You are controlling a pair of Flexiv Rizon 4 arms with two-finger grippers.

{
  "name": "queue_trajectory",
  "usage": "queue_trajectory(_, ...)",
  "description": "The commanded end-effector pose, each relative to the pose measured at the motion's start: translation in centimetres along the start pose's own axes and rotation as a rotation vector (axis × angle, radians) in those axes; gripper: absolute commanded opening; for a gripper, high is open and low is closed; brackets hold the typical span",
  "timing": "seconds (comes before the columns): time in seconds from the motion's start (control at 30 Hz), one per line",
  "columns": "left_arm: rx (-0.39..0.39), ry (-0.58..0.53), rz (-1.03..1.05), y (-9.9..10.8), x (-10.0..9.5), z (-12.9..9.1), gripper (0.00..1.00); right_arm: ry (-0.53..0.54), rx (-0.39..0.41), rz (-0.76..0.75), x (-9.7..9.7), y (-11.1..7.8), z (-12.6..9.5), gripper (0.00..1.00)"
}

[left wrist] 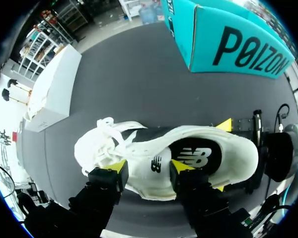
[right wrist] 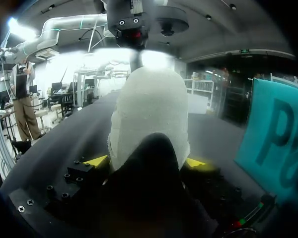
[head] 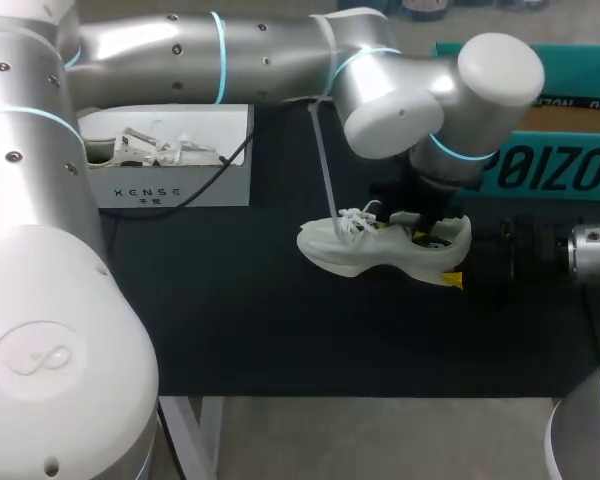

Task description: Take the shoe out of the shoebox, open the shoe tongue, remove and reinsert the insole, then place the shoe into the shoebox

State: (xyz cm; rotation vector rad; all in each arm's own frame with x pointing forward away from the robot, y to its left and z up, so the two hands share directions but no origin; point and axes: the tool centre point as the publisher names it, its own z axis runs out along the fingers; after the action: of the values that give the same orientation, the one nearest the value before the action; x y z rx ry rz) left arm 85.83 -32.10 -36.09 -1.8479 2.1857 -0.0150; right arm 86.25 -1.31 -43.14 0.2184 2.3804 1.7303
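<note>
Okay, so the black counter (head: 280, 330) carries it all. The white shoe (head: 365, 250) is out in the middle of it, on its sole side, though I can't tell if the sole actually touches down. The teal shoebox (head: 550, 170) stands behind the shoe's heel end, well apart. A white box (head: 170, 185) sits far off past the shoe's toe. The dark insole (left wrist: 196, 156) shows in the shoe's opening. My right pincer (right wrist: 146, 161) is clamped on the shoe's heel, one finger each side. My left pincer (left wrist: 150, 166) hangs over the shoe's opening, fingers half open and closing.
</note>
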Motion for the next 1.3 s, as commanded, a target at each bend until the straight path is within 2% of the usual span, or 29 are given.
queue_trajectory(0.03, 0.005, -0.006, -0.005, 0.2, -0.2, -0.3, 0.00, -0.003, 0.001, 0.000, 0.1, -0.3, 0.2, 0.00)
queue_trajectory(0.2, 0.019, -0.005, -0.020, 0.1, -1.0, -1.0, 0.00, -0.003, 0.001, 0.000, 0.1, -0.3, 0.2, 0.00)
queue_trajectory(0.4, 0.043, -0.005, -0.056, 0.1, -2.9, -1.9, 0.00, -0.003, 0.001, 0.000, 0.1, -0.3, 0.2, 0.00)
queue_trajectory(0.73, 0.073, 0.006, -0.155, -0.2, -8.0, -3.3, 0.00, -0.003, 0.001, 0.000, 0.1, -0.3, 0.2, 0.00)
queue_trajectory(0.97, 0.067, 0.022, -0.221, 0.0, -11.1, -3.1, 0.00, -0.003, 0.001, 0.000, 0.1, -0.3, 0.2, 0.00)
queue_trajectory(1.1, 0.039, 0.046, -0.262, 0.0, -12.3, -2.4, 0.00, -0.003, 0.001, 0.000, 0.1, -0.3, 0.2, 0.00)
queue_trajectory(1.13, 0.034, 0.045, -0.265, 0.1, -12.4, -2.1, 0.10, -0.003, 0.001, 0.000, 0.1, -0.3, 0.2, 0.00)
queue_trajectory(1.17, 0.022, 0.052, -0.268, 0.1, -12.4, -1.9, 0.52, -0.003, 0.001, 0.000, 0.1, -0.3, 0.2, 0.00)
queue_trajectory(1.2, 0.014, 0.068, -0.268, 0.2, -12.3, -1.8, 1.00, -0.003, 0.001, 0.000, 0.1, -0.3, 0.2, 0.00)
queue_trajectory(1.3, -0.011, 0.152, -0.269, 0.2, -11.9, -1.8, 1.00, -0.003, 0.001, 0.000, 0.1, -0.3, 0.2, 0.00)
